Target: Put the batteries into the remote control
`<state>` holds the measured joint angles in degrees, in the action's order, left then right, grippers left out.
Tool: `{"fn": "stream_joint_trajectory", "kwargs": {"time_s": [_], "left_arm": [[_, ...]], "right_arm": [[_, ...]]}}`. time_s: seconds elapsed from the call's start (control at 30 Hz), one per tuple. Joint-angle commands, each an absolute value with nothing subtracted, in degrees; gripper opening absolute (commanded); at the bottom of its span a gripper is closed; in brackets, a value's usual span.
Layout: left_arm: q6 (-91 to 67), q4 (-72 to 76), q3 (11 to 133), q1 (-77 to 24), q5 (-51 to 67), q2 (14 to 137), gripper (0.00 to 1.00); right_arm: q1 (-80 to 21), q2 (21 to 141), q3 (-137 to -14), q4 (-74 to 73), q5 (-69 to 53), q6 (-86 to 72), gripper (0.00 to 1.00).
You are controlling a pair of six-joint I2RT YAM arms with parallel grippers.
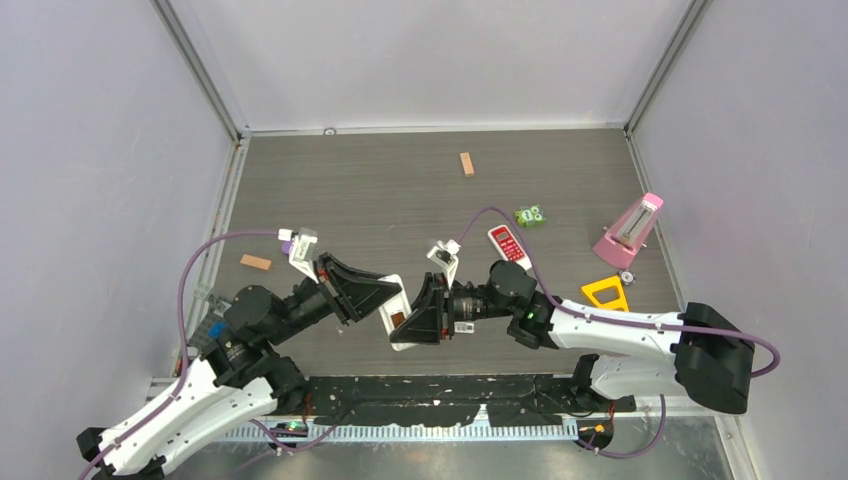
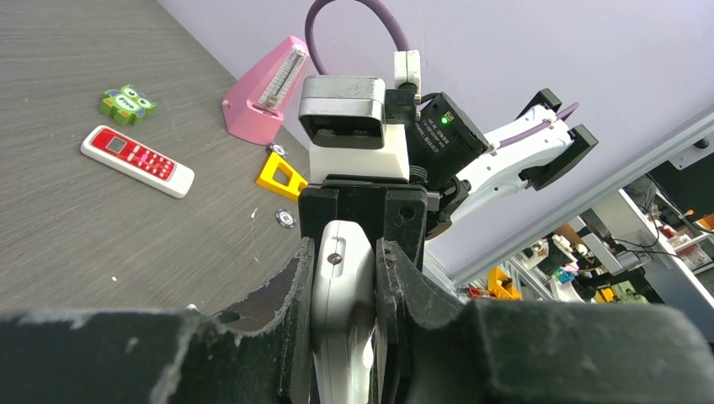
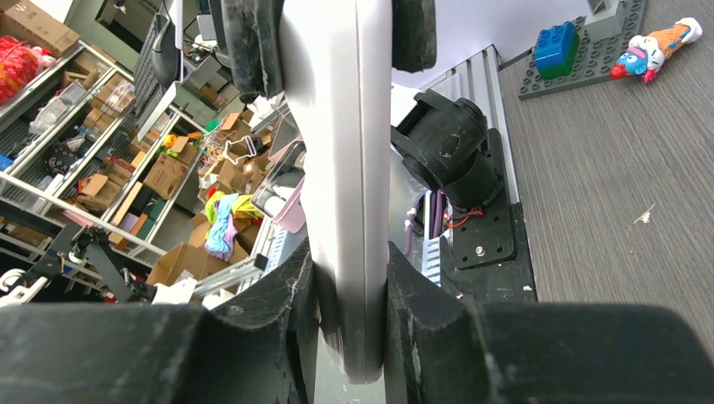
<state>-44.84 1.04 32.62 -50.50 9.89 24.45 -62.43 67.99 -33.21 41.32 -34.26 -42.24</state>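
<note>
The long white remote control (image 1: 396, 308) hangs above the table's near middle, held between both grippers. My left gripper (image 1: 378, 296) is shut on one end; in the left wrist view the remote (image 2: 340, 290) stands edge-on between the fingers (image 2: 296, 286). My right gripper (image 1: 420, 312) is shut on the other end; in the right wrist view the remote (image 3: 335, 160) runs up between the fingers (image 3: 417, 303). A small orange-brown patch (image 1: 397, 320) shows on the remote; I cannot tell what it is. No loose battery is in view.
A shorter red-faced remote (image 1: 507, 245) lies right of centre, with a green toy (image 1: 530, 216) behind it. A pink metronome (image 1: 630, 230) and a yellow triangle (image 1: 605, 293) stand at the right. Tan wooden blocks lie at the back (image 1: 466, 163) and at the left (image 1: 255, 262).
</note>
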Motion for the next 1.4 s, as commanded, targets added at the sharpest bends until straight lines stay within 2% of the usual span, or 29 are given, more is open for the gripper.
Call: {"fn": "stream_joint_trajectory", "kwargs": {"time_s": [0.0,0.1,0.47,0.63,0.67,0.73,0.87,0.93,0.97,1.07,1.13,1.23,1.37], "left_arm": [[-42.7,1.5,32.5,-50.4,9.8,26.5,0.26],[-42.5,1.5,32.7,-50.4,11.0,27.4,0.35],[-41.4,1.4,32.7,-49.8,12.8,27.4,0.28],[-39.1,0.5,33.5,-49.5,17.4,28.8,0.40],[-38.6,0.2,33.7,-49.4,18.2,29.1,0.40],[-37.8,0.2,34.3,-49.2,18.7,29.2,0.32],[-36.9,-2.7,35.0,-47.6,17.1,28.4,0.00],[-37.0,-2.9,35.3,-46.1,17.1,28.1,0.00],[-37.0,-2.8,35.3,-45.4,17.5,28.0,0.05],[-37.6,-2.0,35.4,-43.5,18.5,27.9,0.43],[-38.2,-1.2,35.4,-42.7,19.2,27.9,0.53],[-39.0,-0.4,35.0,-41.8,19.9,27.9,0.55],[-40.6,2.6,34.1,-40.9,21.4,28.1,0.49]], "right_arm": [[-61.8,68.5,-35.9,43.1,-33.3,-43.5,0.13],[-61.4,69.0,-36.0,44.3,-34.1,-44.4,0.14],[-60.2,70.3,-35.2,47.9,-35.4,-46.8,0.15],[-59.3,71.3,-35.6,49.9,-37.4,-48.8,0.18],[-58.9,71.5,-35.7,50.1,-38.0,-49.0,0.18],[-58.6,71.8,-35.8,50.8,-38.9,-49.6,0.19],[-58.0,71.9,-35.7,50.5,-39.9,-49.8,0.21],[-57.8,72.0,-35.6,49.8,-39.9,-49.5,0.21],[-57.7,72.0,-35.6,49.7,-40.1,-49.5,0.21],[-57.5,72.6,-35.9,49.4,-41.0,-49.4,0.22],[-57.5,72.9,-36.1,49.5,-41.5,-49.5,0.22],[-57.4,73.3,-36.2,49.7,-41.9,-49.6,0.22],[-57.3,73.6,-36.4,50.1,-42.1,-49.8,0.22]]}}
